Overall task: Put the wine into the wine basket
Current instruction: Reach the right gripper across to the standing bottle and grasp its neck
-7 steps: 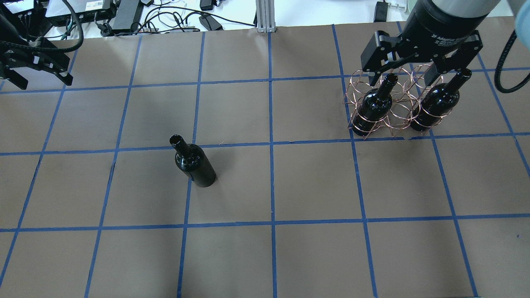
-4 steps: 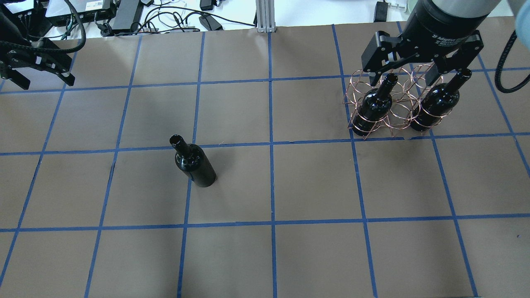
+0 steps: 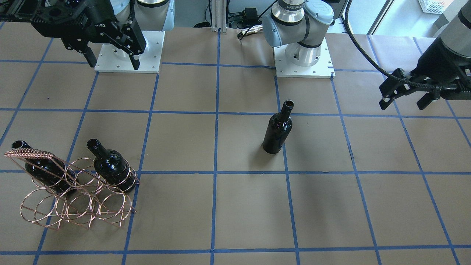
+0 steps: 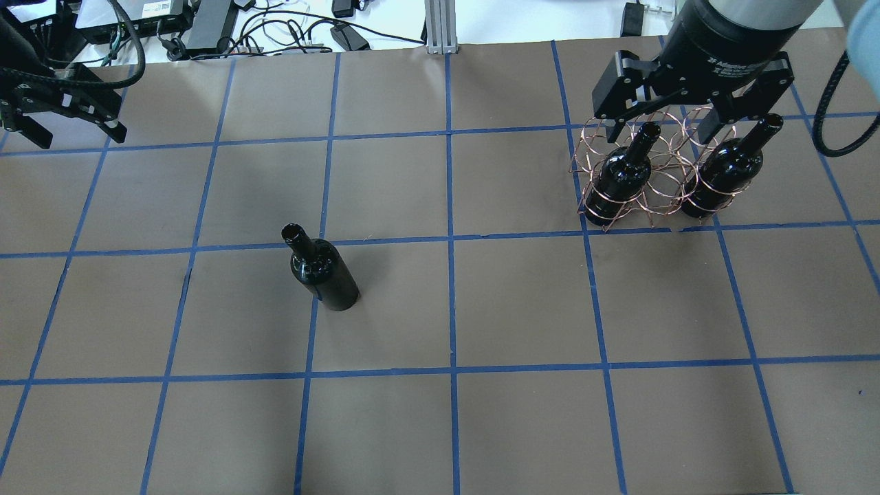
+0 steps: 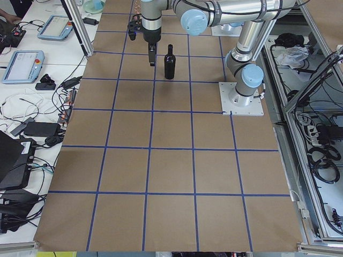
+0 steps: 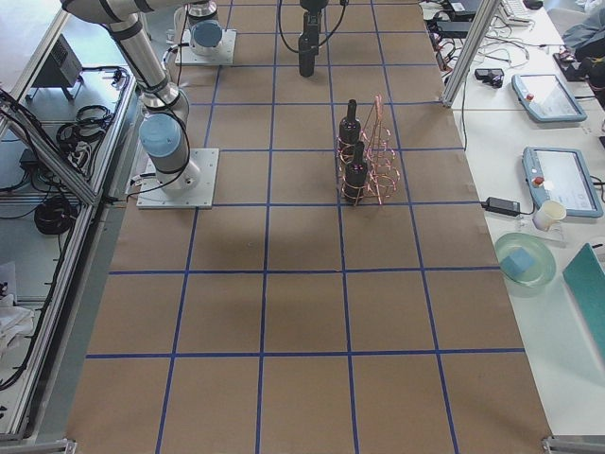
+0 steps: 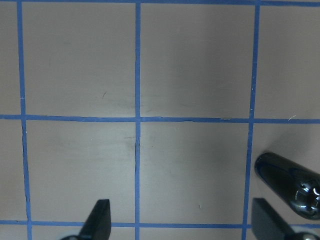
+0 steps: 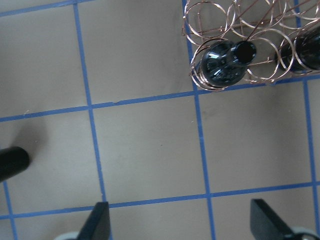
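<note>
One black wine bottle stands upright and alone on the table's left-middle; it also shows in the front view and at the left wrist view's right edge. The copper wire wine basket stands at the back right and holds two more bottles, one on the left and one on the right. My right gripper hangs open and empty above the basket. My left gripper is open and empty at the far left, well away from the loose bottle.
The brown table is marked with a blue tape grid. Cables and power boxes lie beyond the back edge. The two arm bases stand at the robot's side of the table. The basket's wrapped handle stands above its rings.
My right gripper has moved slightly sideways above the basket, still open. My left gripper has shifted a little. The three bottles and the basket have not moved.
</note>
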Robot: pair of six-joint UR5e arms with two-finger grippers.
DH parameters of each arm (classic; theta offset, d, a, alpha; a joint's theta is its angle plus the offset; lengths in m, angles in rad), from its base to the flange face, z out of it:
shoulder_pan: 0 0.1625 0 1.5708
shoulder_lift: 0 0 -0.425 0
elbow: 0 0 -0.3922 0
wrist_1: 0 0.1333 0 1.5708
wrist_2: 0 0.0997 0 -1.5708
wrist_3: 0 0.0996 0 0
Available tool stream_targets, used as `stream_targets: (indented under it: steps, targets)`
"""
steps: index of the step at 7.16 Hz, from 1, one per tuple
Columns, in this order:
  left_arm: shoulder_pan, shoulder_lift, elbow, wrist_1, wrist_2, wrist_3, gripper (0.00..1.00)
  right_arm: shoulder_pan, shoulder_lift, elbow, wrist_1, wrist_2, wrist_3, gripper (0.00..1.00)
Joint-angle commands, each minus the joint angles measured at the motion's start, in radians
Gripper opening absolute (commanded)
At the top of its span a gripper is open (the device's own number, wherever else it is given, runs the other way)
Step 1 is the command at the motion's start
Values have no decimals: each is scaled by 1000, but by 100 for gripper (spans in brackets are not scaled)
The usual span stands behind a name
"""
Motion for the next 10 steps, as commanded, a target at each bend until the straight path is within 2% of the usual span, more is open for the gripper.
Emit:
stream_targets:
  steps: [1, 3, 4, 6, 8, 10]
  targets:
    - [-1, 0, 0, -2, 0, 0, 100, 156, 86, -45, -62, 26, 294, 100]
    - [-1, 0, 0, -2, 0, 0, 100, 340, 221, -131, -116, 14, 579, 100]
    - [-1, 0, 0, -2, 0, 0, 100, 373, 252, -141, -155, 12, 650, 100]
    - [1, 0, -2, -2, 0, 0, 100, 404, 299, -142, -232, -18, 662, 100]
    - [2, 0, -2, 0, -2, 0, 100, 515, 404, -179, -301, -116, 671, 100]
    - [2, -2, -2, 0, -2, 0, 100, 550, 465, -205, -375, -115, 749, 100]
